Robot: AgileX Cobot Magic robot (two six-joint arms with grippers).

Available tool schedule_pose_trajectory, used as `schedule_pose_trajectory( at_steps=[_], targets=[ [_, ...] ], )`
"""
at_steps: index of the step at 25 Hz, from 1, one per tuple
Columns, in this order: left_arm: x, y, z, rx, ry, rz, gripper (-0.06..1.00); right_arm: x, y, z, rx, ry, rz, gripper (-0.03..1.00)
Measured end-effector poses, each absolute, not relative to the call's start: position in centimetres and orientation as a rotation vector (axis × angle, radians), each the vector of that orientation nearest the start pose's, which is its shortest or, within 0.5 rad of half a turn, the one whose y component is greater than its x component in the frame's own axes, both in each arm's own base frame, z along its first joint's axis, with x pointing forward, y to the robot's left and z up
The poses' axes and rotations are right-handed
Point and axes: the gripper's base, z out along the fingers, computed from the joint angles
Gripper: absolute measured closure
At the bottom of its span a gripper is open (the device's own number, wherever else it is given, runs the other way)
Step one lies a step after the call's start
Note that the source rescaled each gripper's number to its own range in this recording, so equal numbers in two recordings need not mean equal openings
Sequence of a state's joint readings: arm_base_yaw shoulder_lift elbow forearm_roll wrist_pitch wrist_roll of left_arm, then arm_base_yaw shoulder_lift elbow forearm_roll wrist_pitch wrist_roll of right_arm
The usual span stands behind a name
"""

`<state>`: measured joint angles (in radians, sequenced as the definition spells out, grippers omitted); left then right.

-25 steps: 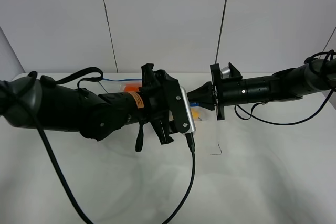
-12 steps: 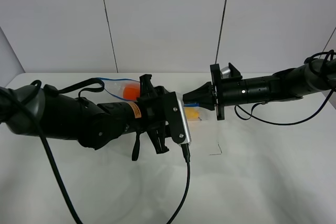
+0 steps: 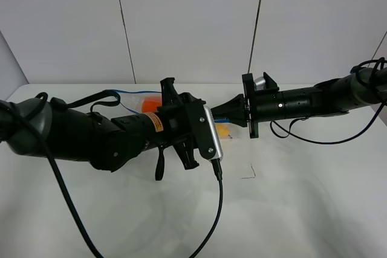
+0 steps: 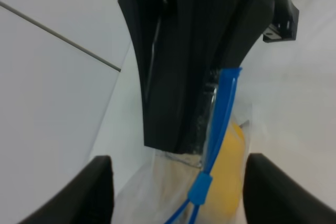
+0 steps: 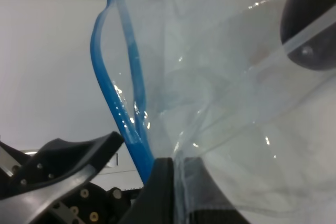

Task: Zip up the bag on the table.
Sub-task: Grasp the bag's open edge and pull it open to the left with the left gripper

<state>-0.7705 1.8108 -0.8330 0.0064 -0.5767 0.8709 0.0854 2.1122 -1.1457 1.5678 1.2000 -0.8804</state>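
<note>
The clear bag (image 3: 140,102) lies on the white table (image 3: 302,197) between my arms, mostly hidden by the left arm. The orange (image 3: 149,104) and the yellow pear (image 3: 224,131) show through it. My right gripper (image 3: 225,113) is shut on the bag's edge at the end of the blue zipper strip (image 5: 126,114). In the left wrist view, that gripper (image 4: 202,129) pinches the strip, and the blue slider (image 4: 201,187) sits below it beside the pear (image 4: 231,150). My left gripper (image 4: 181,166) is open, with its fingers (image 4: 100,182) either side of the strip.
A dark cable (image 3: 221,209) hangs from the left wrist across the table front. A small dark mark (image 3: 249,174) sits on the table near the middle. White wall panels (image 3: 193,22) stand behind the table.
My left gripper drew back to the left and lower, then shifted slightly right and up again. More of the orange shows now than a second ago. The right arm has not moved.
</note>
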Motion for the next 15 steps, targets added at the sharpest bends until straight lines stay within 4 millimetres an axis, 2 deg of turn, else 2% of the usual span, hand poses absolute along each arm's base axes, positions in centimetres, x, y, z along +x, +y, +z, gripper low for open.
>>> schedule_pose_trajectory(
  at_steps=[5, 15],
  targets=[
    [26.24, -25.51, 17.88, 1.384, 1.28, 0.069, 0.39, 36.76, 11.66, 14.05, 0.145, 2.422, 1.809, 0.97],
    [26.43, -25.7, 17.0, 1.378, 1.274, 0.069, 0.41, 36.78, 11.66, 14.06, 0.146, 2.42, 1.81, 0.97]
  ],
)
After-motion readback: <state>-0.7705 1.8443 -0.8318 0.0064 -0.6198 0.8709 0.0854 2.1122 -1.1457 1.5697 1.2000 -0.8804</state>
